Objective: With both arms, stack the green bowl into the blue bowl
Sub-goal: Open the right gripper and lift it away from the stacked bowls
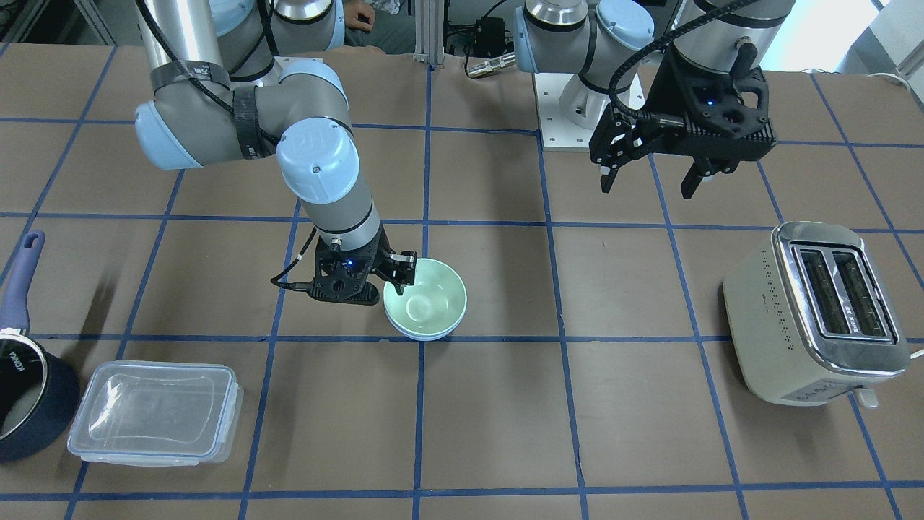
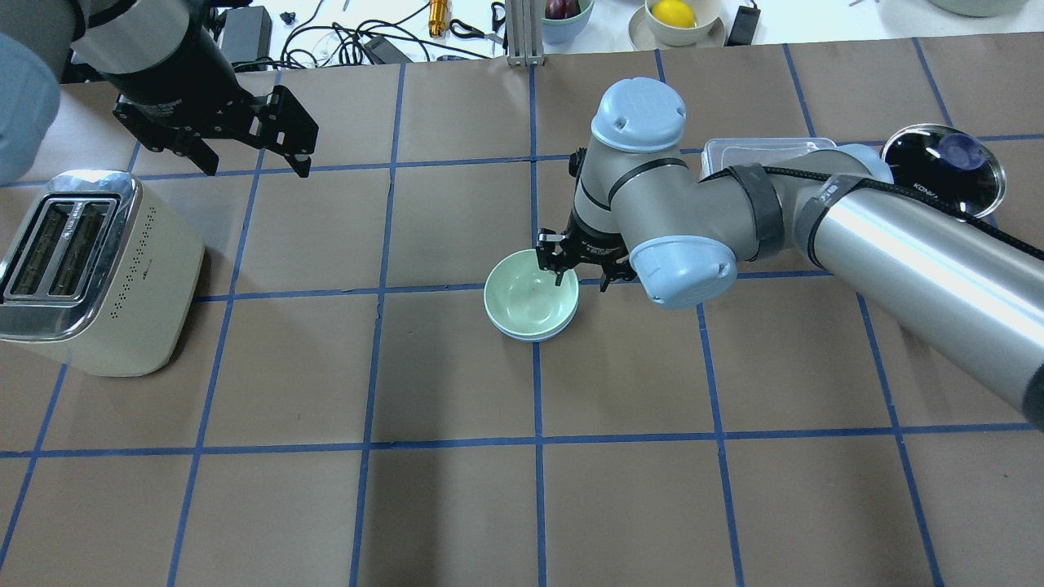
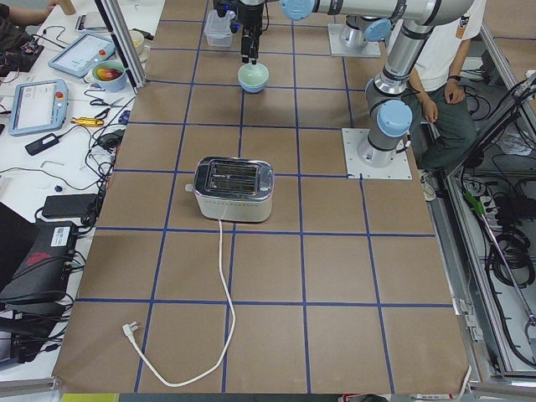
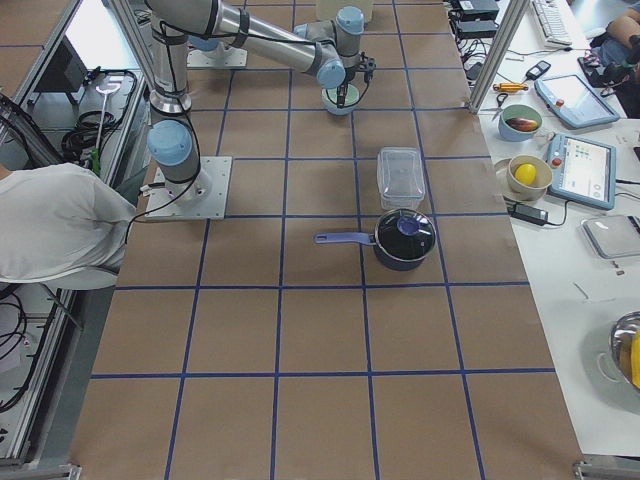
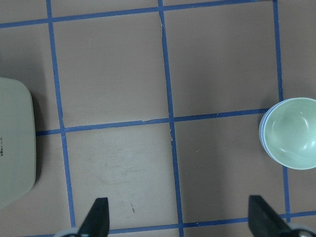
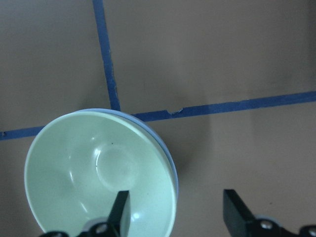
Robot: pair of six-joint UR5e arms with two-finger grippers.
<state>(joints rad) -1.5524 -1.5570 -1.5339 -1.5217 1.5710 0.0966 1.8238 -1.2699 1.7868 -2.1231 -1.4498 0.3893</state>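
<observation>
The green bowl [image 1: 426, 296] sits nested inside the blue bowl [image 1: 427, 336], whose rim shows as a thin band under it, near the table's middle. My right gripper [image 1: 401, 278] is open and low at the bowls' edge: one finger [image 6: 121, 210] is above the green bowl [image 6: 98, 168], the other outside past the blue bowl's rim [image 6: 168, 153], neither touching. My left gripper [image 1: 646, 184] is open and empty, raised well above the table, far from the bowls. In the left wrist view its fingers [image 5: 98, 215] frame bare table, with the green bowl [image 5: 294, 133] at the right edge.
A cream toaster [image 1: 816, 310] stands on my left side. A clear lidded container [image 1: 155, 412] and a dark navy saucepan [image 1: 29, 390] lie on my right side. The table is brown with a blue tape grid.
</observation>
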